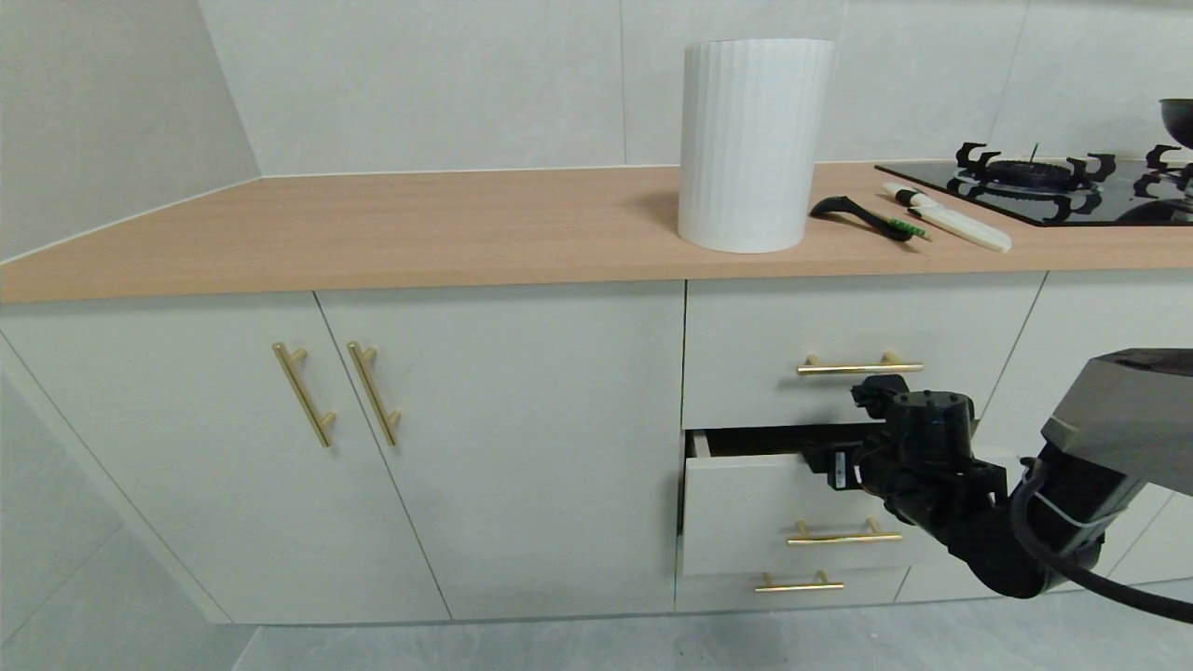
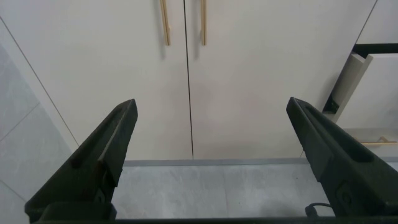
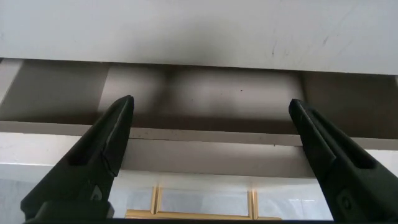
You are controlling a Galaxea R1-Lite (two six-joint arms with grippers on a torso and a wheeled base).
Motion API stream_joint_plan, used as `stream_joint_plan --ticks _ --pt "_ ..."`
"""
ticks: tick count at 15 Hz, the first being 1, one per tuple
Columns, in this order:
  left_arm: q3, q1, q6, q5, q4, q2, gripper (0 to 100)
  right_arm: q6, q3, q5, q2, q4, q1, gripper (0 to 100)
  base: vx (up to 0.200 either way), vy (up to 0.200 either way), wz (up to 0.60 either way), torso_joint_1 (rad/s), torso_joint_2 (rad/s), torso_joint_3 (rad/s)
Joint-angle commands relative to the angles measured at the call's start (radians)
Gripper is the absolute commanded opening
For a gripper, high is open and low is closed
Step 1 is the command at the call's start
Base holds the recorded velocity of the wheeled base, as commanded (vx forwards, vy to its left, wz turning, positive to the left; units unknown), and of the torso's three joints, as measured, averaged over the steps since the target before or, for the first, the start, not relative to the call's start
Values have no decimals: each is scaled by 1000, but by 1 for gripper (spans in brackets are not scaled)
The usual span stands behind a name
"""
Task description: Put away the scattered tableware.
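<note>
Over on the left, low in front of the pale double cabinet doors with slim brass bar handles [image 1: 335, 391], the left gripper [image 2: 211, 102] hangs with its fingers spread wide and nothing between them, pointing at the seam between the doors just above the grey floor [image 2: 205, 193]. Up on the light wooden countertop [image 1: 419, 228] there's a tall white ribbed cylinder [image 1: 753, 144]. Just right of it lies the scattered tableware: a black curved-handled utensil [image 1: 862, 214], a thin green stick-like piece [image 1: 906, 227] (chopstick maybe, can't really tell) and a long cream-white utensil [image 1: 949, 219], all bunched close together beside the black glass gas hob [image 1: 1044, 191]. Below them the middle white drawer with a brass handle [image 1: 746, 513] stands open partway. The right gripper [image 3: 210, 102] sits right at its top edge, fingers apart, gripping nothing, looking into the dark gap. So my read: we're on the drawer-opening step, nothing's put away yet. Next move probably needs hooking that front edge or handle and drawing it out far enough to drop stuff in, then heading up to the counter.
</note>
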Motion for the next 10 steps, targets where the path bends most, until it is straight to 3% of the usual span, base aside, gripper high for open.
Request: stream_joint_plan --ticks 1,10 --pt "0 1 0 1 0 0 100 0 6 0 -2 8 0 100 0 0 0 0 0 0" --pt "0 0 0 1 0 0 100 0 20 9 -171 322 0 100 0 0 0 0 0 0"
